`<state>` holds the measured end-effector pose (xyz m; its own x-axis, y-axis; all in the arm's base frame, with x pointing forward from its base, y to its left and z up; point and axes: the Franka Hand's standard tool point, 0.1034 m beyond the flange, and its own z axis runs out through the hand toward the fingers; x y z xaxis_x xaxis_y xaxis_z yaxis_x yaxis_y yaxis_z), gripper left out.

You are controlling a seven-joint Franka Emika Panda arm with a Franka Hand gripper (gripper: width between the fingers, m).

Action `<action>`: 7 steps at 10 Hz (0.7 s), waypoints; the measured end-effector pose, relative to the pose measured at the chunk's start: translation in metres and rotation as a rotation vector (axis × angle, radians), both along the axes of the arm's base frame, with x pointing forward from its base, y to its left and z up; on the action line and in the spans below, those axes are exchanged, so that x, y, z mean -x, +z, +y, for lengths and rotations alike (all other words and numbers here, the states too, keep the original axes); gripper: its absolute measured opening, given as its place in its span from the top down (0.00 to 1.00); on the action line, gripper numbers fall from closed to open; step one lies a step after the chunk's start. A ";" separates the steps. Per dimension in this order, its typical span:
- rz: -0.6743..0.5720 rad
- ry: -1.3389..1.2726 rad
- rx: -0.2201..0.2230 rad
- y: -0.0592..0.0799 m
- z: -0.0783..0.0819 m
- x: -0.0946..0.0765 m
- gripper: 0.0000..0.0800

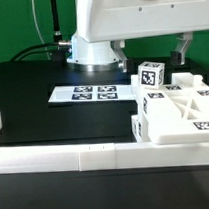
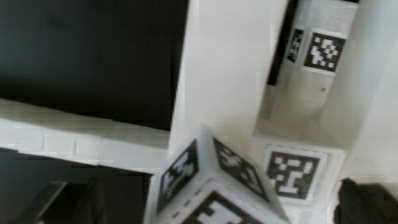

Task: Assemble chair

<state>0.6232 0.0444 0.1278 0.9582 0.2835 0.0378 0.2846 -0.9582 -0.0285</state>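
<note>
Fingers [image 2: 368, 200] spread wide, pinching nothing, hovering over the chair [image 1: 178, 110]. It sits at the exterior view's right, just beside the white border rail [image 1: 86, 159]. There's open black worktop [image 1: 32, 92] on its left, where only the marker board [image 1: 92, 93] lies flat. Green backdrop behind.
</note>
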 end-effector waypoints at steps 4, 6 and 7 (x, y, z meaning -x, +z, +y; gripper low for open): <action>-0.011 0.333 0.043 0.001 -0.001 -0.002 0.19; -0.011 0.439 0.062 0.002 0.000 -0.003 0.19; -0.009 0.584 0.074 0.001 -0.001 -0.002 0.19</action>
